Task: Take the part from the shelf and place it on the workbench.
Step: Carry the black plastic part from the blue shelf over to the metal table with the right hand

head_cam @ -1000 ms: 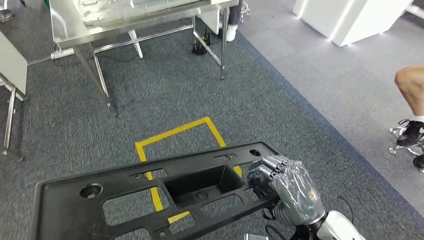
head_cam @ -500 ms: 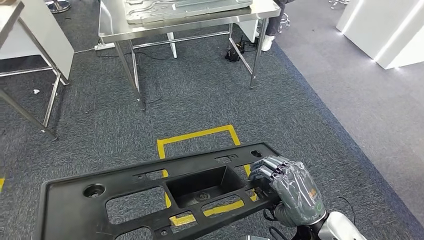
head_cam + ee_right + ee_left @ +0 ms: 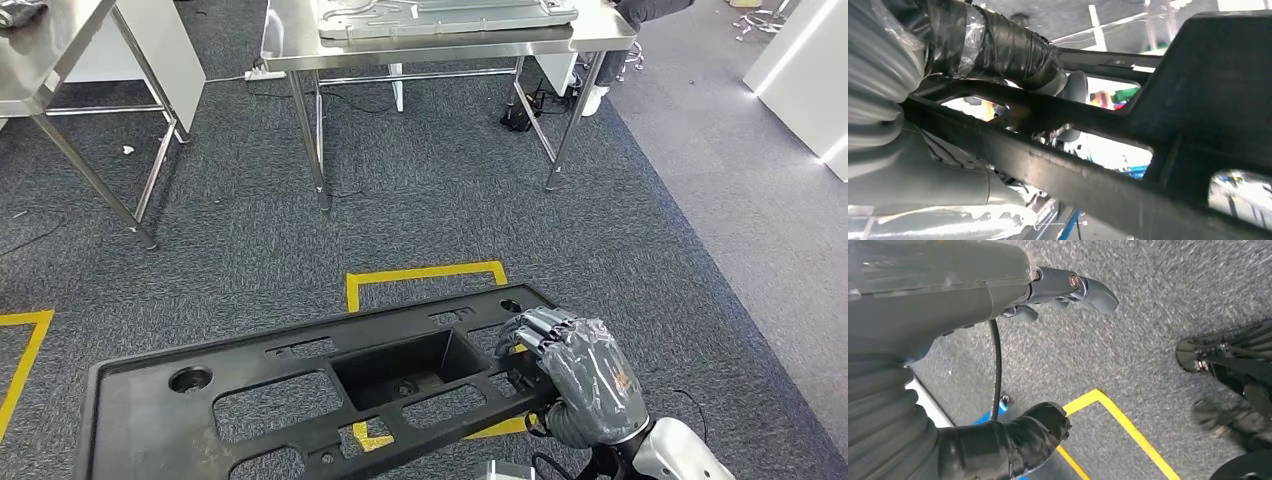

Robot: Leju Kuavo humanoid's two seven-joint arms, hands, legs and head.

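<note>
Head view: my right hand (image 3: 580, 385) clamps the right end of the black plastic panel (image 3: 300, 400), which extends leftward from it; the steel workbench (image 3: 440, 45) stands well ahead.

Left wrist view: my left hand (image 3: 1048, 355) hangs with fingers apart, holding nothing.

Right wrist view: a panel rib crosses my grip. Supported at one end, the panel may sag or twist free.

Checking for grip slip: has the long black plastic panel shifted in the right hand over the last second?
No. The long black plastic panel sits the same under the right hand, fingers on its right end. Only the camera swung: the steel workbench and floor tape drifted right.
</note>
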